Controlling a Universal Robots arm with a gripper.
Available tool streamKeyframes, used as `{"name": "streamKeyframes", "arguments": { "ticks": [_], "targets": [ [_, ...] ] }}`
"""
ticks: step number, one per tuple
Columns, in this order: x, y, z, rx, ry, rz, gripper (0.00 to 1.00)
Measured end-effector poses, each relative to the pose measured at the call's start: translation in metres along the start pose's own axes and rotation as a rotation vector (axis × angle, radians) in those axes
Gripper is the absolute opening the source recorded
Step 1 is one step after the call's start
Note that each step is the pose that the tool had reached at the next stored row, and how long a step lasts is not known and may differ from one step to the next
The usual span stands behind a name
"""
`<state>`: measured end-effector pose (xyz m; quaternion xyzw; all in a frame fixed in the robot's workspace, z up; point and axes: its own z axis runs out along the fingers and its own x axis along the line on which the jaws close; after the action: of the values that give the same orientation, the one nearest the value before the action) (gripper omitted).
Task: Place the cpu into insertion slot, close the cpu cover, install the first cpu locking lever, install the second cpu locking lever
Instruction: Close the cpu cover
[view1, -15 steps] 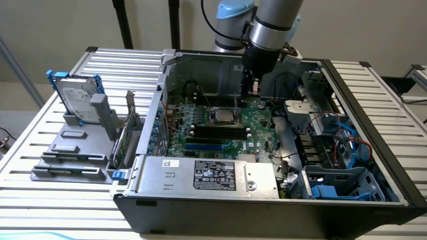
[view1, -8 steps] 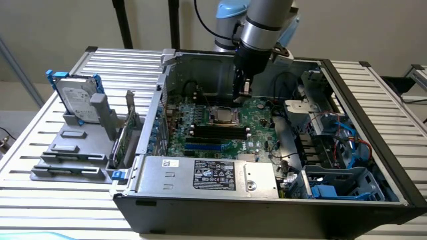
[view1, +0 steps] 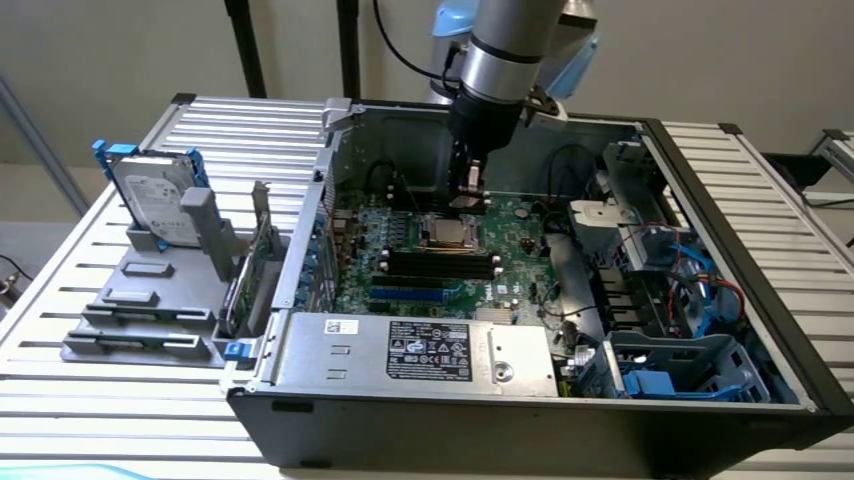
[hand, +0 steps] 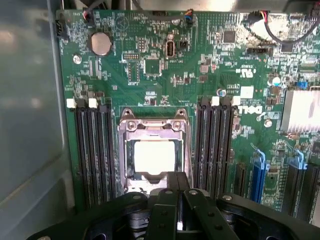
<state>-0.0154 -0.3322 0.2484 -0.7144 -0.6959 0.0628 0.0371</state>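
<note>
Here cpu (hand: 154, 156) flat, top up, edges square with cpu cover (hand: 150, 129)

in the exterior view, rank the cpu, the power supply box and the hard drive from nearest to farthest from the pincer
1. cpu, on the green board just beneath the pincer.
2. power supply box, inside the case along its near wall.
3. hard drive, outside the case, at the exterior view's left.

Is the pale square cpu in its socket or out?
In. The pale silver-beige square cpu lies flat within the dark, metal-rimmed square insertion slot on the green circuit board.
</note>
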Motion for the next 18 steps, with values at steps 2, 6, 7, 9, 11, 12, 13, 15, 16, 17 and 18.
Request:
{"name": "streamKeyframes", "arguments": {
  "ticks": [2,6,7,9,11,12,13,15,16,17,18],
  "targets": [
    [-0.001,-0.0041,0.0012,0.0032,0.0007,-0.001,0.11],
    [-0.003,-0.0112,0.0038,0.0110,0.0016,-0.005,0.11],
    [-0.003,-0.0125,0.0043,0.0137,0.0014,-0.006,0.11],
    [-0.003,-0.0145,0.0051,0.0223,0.0008,-0.009,0.11],
    [-0.003,-0.0154,0.0056,0.0351,-0.0002,-0.013,0.11],
    [-0.003,-0.0154,0.0059,0.0410,-0.0004,-0.014,0.11],
    [-0.003,-0.0154,0.0063,0.0452,-0.0004,-0.015,0.11],
    [-0.003,-0.0151,0.0079,0.0509,-0.0003,-0.016,0.11],
    [-0.003,-0.0150,0.0092,0.0521,-0.0003,-0.015,0.11],
    [-0.003,-0.0148,0.0105,0.0528,-0.0002,-0.016,0.11],
    [-0.003,-0.0146,0.0119,0.0536,-0.0002,-0.016,0.11]
  ]
}}
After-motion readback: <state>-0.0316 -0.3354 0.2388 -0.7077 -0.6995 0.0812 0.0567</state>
